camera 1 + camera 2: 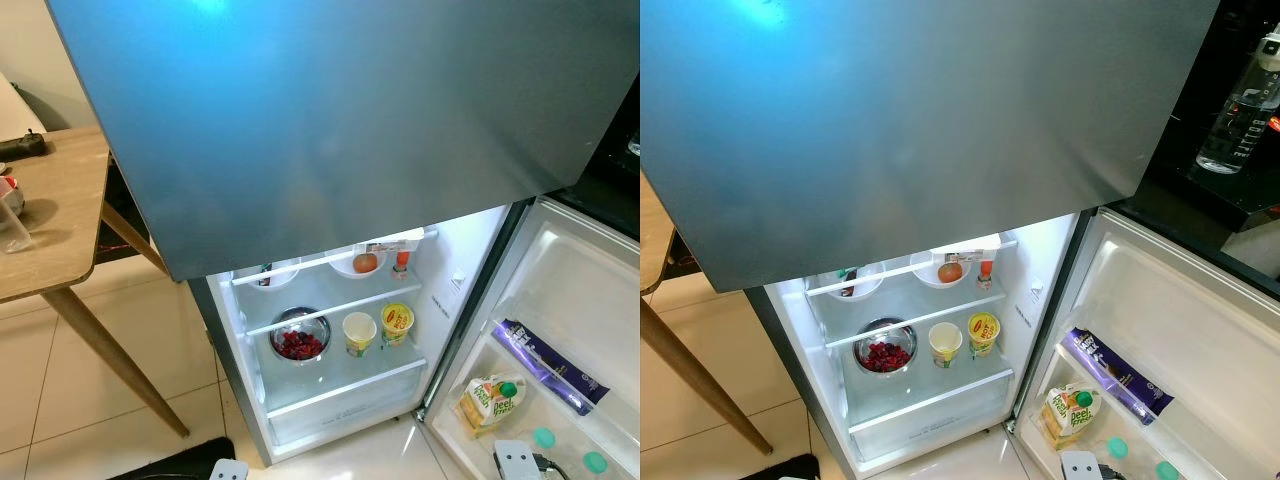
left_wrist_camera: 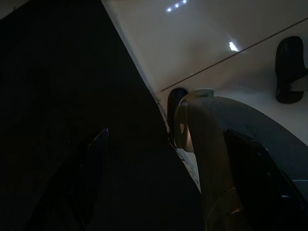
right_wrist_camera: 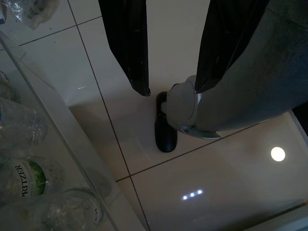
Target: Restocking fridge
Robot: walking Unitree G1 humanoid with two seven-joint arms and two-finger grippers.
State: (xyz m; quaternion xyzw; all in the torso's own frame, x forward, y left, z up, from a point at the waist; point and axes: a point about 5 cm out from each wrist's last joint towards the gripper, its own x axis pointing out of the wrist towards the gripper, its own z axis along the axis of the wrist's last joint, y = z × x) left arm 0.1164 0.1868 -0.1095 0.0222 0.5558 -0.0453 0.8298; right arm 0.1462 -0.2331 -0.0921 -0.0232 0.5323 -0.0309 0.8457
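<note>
The fridge [image 1: 330, 400] stands before me with its lower door [image 1: 590, 290] swung open to the right. On the lit shelves sit a steel bowl of red berries [image 1: 299, 340], two yellow cups [image 1: 378, 328] and a white bowl with an orange fruit [image 1: 364, 262]. The door shelf holds a purple packet [image 1: 548, 365] and a juice carton [image 1: 490, 400]. My right gripper [image 3: 168, 82] hangs open over the floor tiles beside the door's bottle rack. My left gripper [image 2: 163, 144] hangs in shadow, its two fingers apart with nothing between them.
A wooden table [image 1: 50, 220] stands to the left with slanted legs. The grey freezer door [image 1: 330, 110] looms above. A water bottle [image 1: 1240, 110] sits on the dark counter at right. Plastic bottles [image 3: 24, 178] fill the door rack near my right hand.
</note>
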